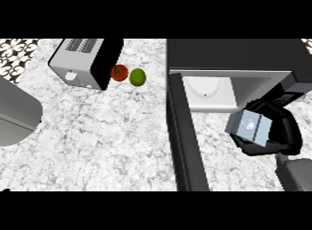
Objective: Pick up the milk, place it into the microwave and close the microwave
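You are looking down on a table (pixel 105 134) topped in white stone with grey veining, which fills nearly the whole view. At its far left and far right corners you can see strips of floor (pixel 12 54) patterned in black and white ornament. A silver and black toaster (pixel 85 60) stands at the far left of the table, and just beside it on its right lie a red tomato (pixel 119 72) and a green lime (pixel 137 77), close together.
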Controlling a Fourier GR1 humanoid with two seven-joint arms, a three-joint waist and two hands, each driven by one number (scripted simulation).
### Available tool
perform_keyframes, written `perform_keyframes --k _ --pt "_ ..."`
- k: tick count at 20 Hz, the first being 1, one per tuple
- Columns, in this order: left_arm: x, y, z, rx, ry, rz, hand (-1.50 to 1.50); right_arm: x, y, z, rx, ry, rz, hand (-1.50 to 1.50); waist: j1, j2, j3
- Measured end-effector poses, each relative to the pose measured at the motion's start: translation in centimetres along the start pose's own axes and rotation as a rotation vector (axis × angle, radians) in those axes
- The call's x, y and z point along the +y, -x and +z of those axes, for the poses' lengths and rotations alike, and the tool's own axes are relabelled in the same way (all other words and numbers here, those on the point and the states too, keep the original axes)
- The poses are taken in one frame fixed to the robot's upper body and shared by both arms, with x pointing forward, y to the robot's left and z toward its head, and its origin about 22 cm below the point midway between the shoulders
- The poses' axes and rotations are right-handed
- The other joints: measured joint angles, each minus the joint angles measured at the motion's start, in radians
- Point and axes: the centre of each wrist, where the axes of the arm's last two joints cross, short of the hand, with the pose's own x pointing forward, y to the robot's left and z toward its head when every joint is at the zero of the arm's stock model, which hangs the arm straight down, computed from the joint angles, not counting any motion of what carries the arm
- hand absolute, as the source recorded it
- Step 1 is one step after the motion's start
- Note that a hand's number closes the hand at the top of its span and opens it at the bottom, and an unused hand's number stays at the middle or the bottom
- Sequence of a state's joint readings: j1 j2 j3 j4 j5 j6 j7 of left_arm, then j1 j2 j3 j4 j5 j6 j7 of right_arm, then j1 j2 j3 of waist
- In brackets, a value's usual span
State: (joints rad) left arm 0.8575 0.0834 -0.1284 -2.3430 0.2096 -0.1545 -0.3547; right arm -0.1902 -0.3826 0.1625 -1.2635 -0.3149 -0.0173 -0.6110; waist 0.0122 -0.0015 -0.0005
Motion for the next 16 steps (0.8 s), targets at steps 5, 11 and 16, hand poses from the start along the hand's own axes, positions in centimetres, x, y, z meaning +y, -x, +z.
perform_keyframes --k 5,11,16 --pt "0.7 0.4 -0.7 -0.003 -0.001 -0.005 -1.5 2.0 0.6 -4.6 0.035 -0.009 0.037 1.5 0.006 0.003 0.0" --pt "0.8 0.3 -0.7 0.004 0.011 0.004 -1.5 1.5 1.7 -6.2 0.012 0.004 0.057 1.5 -0.012 -0.015 0.005" --pt "1.4 0.9 -1.0 0.002 0.034 0.009 -1.5 1.7 2.3 -6.2 -0.008 0.025 0.078 1.5 -0.012 -0.024 0.004"
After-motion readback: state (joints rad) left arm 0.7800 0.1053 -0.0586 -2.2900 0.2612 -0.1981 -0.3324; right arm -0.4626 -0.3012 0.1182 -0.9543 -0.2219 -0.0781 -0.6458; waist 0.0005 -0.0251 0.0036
